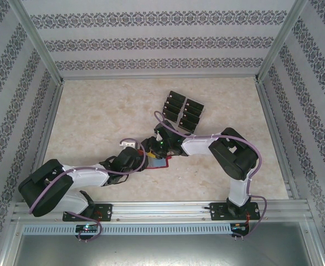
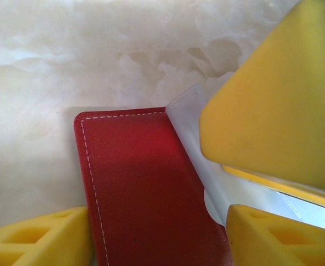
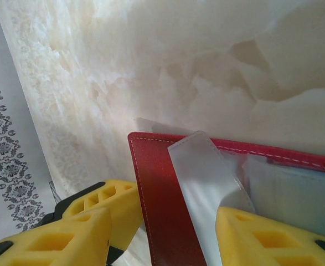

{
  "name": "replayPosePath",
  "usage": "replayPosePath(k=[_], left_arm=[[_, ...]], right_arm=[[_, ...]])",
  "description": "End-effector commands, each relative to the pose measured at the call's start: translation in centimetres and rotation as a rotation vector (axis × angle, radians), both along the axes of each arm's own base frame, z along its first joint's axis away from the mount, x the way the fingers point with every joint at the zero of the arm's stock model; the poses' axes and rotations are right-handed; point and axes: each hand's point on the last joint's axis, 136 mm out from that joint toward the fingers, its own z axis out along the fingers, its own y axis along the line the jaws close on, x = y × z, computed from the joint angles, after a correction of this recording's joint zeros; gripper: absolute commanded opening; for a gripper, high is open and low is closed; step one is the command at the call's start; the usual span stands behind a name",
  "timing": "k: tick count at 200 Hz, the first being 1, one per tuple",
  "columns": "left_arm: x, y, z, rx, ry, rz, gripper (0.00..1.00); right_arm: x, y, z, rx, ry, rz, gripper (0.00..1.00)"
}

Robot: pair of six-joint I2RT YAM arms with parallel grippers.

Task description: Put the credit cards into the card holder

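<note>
Left gripper (image 2: 159, 221), right gripper (image 3: 173, 205) straddle the card holder (image 2: 134, 183); grip state I cannot tell. Crowded jaws could knock it shut.

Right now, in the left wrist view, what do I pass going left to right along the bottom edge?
Yellow tool finger → red card holder → clear flap → second yellow tool finger.
</note>
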Motion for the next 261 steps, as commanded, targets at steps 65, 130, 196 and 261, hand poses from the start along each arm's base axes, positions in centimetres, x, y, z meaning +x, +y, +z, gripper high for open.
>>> replayPosePath(k=[65, 130, 196, 261], left_arm=[[-2.9, -2.6, -4.4, 0.019, 0.223, -0.148, 0.61], [-3.2, -2.7, -5.8, 0.017, 0.251, -0.140, 0.59], [-3.3, -2.5, -6.0, 0.019, 0.257, -0.134, 0.58], [-3.3, -2.6, -6.1, 0.018, 0.258, -0.136, 0.58]], right_arm=[[1.2, 0.5, 1.8, 0.047, -0.003, -0.012, 0.54], [2.7, -0.4, 4.1, 0.068, -0.044, -0.040, 0.55], [3.8, -3.8, 4.9, 0.032, -0.101, -0.088, 0.55], [1.3, -7.1, 2.1, -0.166, -0.127, -0.036, 0.56]])
